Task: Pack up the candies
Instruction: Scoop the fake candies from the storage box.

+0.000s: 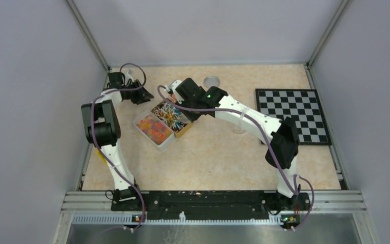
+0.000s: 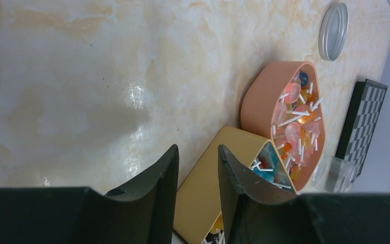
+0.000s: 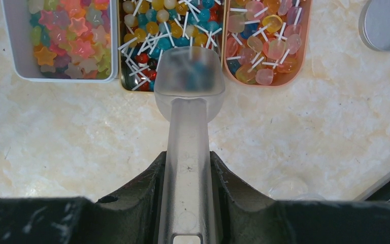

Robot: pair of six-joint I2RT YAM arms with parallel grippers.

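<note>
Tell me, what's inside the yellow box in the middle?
Small ball lollipops with white sticks, blue, yellow and red, fill the yellow box. The frosted scoop held by the right tool covers the near middle, so that part is hidden.

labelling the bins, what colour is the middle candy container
Mustard yellow container, best seen in the left wrist view.

The table (image 2: 81, 76) looks like smooth, shiny stone with light glinting on it, and the round lid (image 3: 387, 23) looks like dull silver metal. The scoop (image 3: 189, 76) is cloudy see-through plastic, the candies (image 3: 68, 38) have a soft shine, the lollipops (image 3: 264, 40) look glassy and bright, and the peach bowl (image 2: 264, 96) is smooth and matt outside. The fingers (image 3: 142, 193) of the right gripper (image 3: 187, 158) are black matt plastic with a few pale scuff marks, and the checked board (image 1: 292, 116) looks flat, not shiny.
</note>
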